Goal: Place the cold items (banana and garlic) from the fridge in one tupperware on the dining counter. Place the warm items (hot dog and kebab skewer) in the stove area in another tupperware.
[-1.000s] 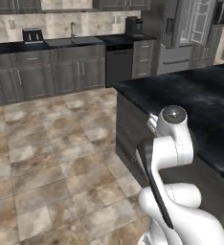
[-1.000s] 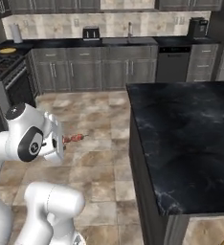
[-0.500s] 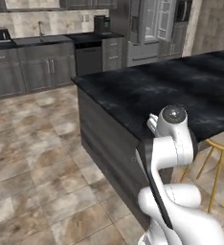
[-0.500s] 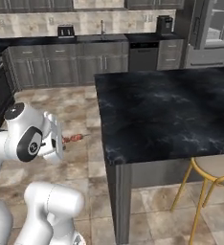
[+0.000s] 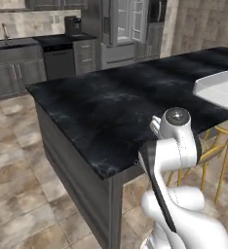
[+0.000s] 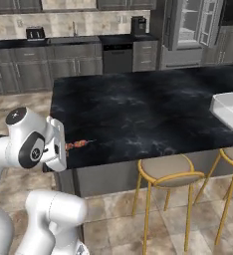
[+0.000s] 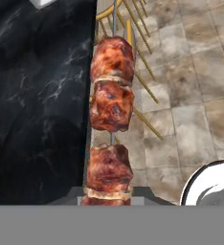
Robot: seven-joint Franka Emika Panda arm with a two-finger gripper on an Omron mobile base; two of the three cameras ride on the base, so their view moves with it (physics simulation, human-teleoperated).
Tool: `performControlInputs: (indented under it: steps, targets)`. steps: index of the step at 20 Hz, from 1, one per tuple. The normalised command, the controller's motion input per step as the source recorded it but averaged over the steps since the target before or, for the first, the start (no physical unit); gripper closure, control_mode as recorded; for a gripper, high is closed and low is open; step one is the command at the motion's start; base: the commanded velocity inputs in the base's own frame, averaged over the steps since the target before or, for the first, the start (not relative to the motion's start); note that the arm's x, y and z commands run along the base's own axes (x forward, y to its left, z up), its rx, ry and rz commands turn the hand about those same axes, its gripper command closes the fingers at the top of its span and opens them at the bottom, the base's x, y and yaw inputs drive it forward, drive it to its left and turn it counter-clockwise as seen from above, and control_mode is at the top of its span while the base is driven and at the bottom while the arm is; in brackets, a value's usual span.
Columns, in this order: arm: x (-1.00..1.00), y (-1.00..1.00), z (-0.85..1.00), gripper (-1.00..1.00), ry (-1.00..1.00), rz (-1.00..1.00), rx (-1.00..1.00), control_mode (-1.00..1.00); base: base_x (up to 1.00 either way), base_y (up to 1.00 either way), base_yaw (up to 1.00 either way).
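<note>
My gripper (image 6: 64, 147) is shut on the kebab skewer (image 6: 79, 144), a thin stick with browned meat chunks that juts out level over the near edge of the dining counter (image 6: 138, 114). In the hand view the kebab skewer (image 7: 110, 105) runs straight up from between my gripper (image 7: 109, 195), along the black marble edge. A white tupperware (image 5: 219, 87) sits on the counter's far right end, and its rim shows as the tupperware (image 6: 231, 112) in the right base view. The fridge (image 5: 122, 29) stands behind the island with its doors open. Banana, garlic, hot dog and stove area are out of view.
Yellow-legged stools (image 6: 164, 170) stand along the counter's near side, another stool (image 5: 224, 132) under its right end. Grey cabinets with a sink (image 5: 9, 44) and a dishwasher (image 6: 117, 59) line the back wall. Tiled floor (image 5: 18, 194) lies to the left.
The whole picture has shifted as the base drove around the island: the counter is closer, and the stools and white tupperware have come into view. The skewer stays gripped.
</note>
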Motion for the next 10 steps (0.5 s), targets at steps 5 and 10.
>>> performControlInputs:
  steps: [5,10]
  targets:
    - [0.00,0.00,0.00,1.00,0.00,0.00,0.00,1.00,0.08,-1.00,-0.11]
    - [0.00,0.00,0.00,1.00,0.00,0.00,0.00,1.00,0.21,-1.00,-0.04]
